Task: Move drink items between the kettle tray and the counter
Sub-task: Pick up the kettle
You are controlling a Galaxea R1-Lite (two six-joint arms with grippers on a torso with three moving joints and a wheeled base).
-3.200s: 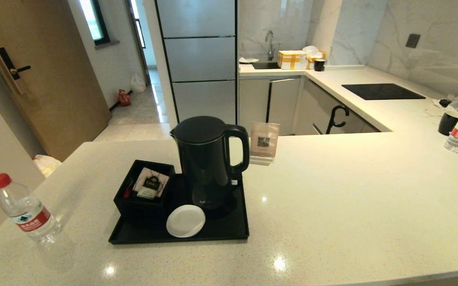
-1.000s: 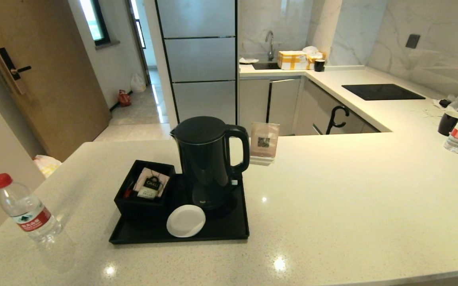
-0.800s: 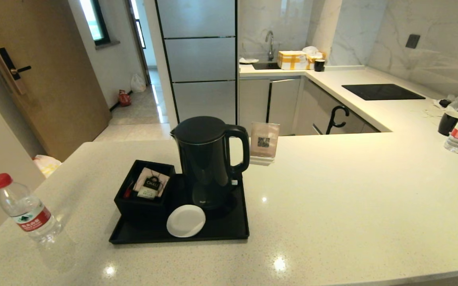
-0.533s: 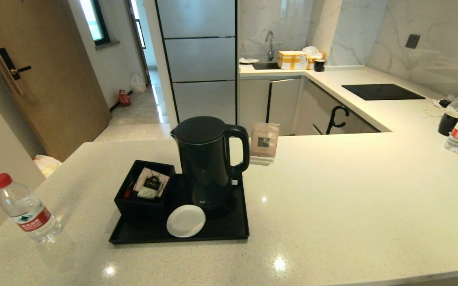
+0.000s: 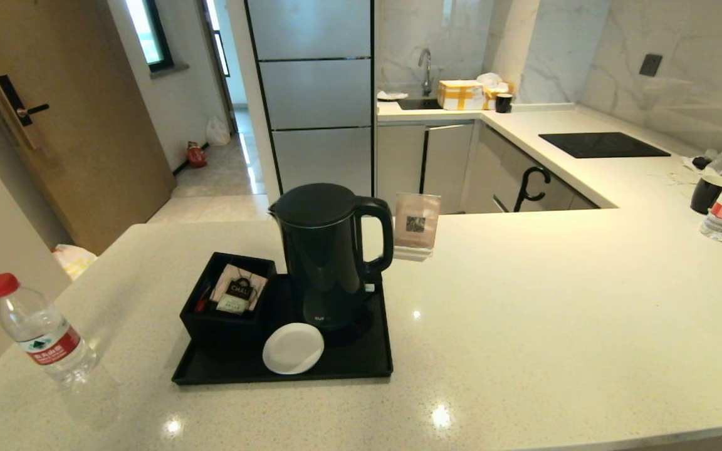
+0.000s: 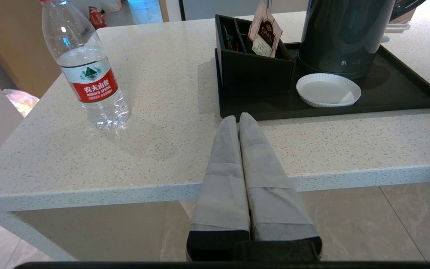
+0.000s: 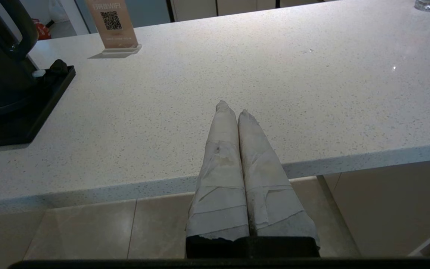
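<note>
Two bottles stand on your counter [image 5: 524, 300]: the near water bottle [image 5: 40, 330] sits left of the kettle tray [image 5: 361, 366], which carries the kettle [image 5: 326, 254]. Your left gripper [image 6: 238, 117] and right gripper [image 7: 232, 108] hang closed, empty, off the counter's front edge.

at frame centre the kettle [image 5: 326, 254] stands on the tray [image 5: 361, 366], with the box [image 5: 226, 307] to its left and the coaster [image 5: 292, 348] in front. a bottle [image 5: 40, 329] stands at lower left on the counter [image 5: 524, 313].
</note>
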